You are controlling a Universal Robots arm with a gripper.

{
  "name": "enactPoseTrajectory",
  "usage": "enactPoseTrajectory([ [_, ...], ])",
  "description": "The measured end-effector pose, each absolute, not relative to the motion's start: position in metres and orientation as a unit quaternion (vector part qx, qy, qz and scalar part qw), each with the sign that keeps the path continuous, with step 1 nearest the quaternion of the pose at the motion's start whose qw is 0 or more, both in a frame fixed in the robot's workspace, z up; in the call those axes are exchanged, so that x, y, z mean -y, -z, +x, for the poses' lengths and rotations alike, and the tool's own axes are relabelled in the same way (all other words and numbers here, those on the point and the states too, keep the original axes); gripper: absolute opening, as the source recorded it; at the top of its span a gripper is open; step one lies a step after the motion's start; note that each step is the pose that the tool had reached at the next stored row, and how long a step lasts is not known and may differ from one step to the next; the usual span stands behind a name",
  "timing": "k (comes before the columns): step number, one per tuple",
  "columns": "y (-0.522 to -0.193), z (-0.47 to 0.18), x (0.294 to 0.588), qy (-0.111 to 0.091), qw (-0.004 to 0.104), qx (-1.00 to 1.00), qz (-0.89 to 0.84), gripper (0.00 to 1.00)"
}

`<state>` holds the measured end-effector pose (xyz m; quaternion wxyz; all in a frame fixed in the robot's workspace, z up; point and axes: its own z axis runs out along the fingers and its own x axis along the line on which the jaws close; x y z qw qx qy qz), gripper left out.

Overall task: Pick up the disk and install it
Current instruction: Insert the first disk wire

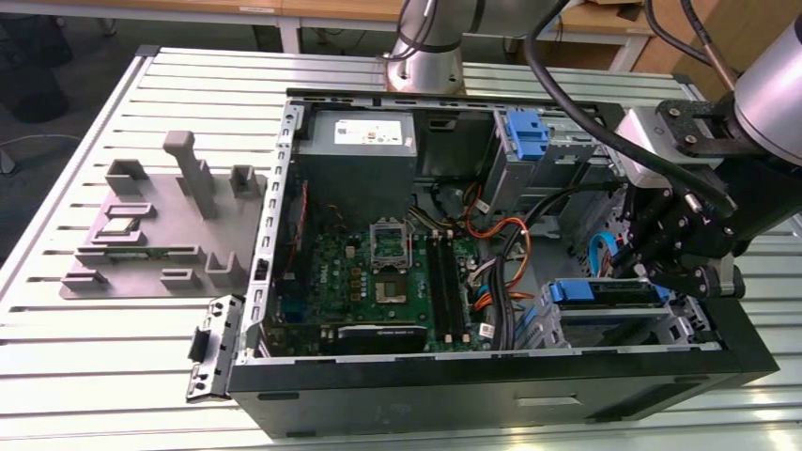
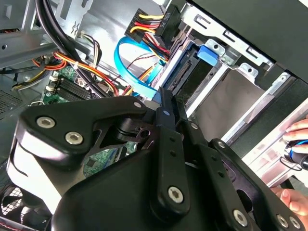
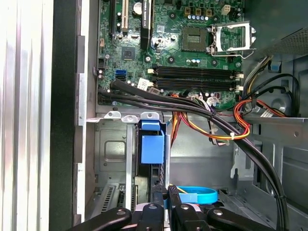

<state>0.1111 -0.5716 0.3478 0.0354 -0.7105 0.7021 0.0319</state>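
The disk (image 1: 606, 293) lies in the lower drive bay at the front corner of the open computer case (image 1: 501, 395), on the exterior view's right. Its blue bracket (image 3: 151, 148) shows end-on in the first wrist view, and its connector end (image 2: 186, 76) in the second wrist view. My gripper (image 1: 655, 272) hangs just above the disk's end nearest the case wall. Its black fingers (image 3: 159, 197) are pressed together, the tips (image 2: 166, 103) next to the disk's edge. Whether they touch it is hidden.
A grey power-supply box (image 1: 363, 139) and another blue bracket (image 1: 527, 132) sit at the case's far side. Orange, black and blue cables (image 3: 226, 130) cross beside the bay, over the green motherboard (image 1: 376, 272). A grey fixture (image 1: 150, 225) stands on the table. A person's hand (image 2: 294, 130) is near the case.
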Motion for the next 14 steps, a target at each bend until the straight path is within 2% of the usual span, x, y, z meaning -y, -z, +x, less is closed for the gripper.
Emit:
enactPoseTrajectory([
  [14,-0.3457,0.1111,0.5724,-0.032,0.035,-0.702,-0.71,0.16],
])
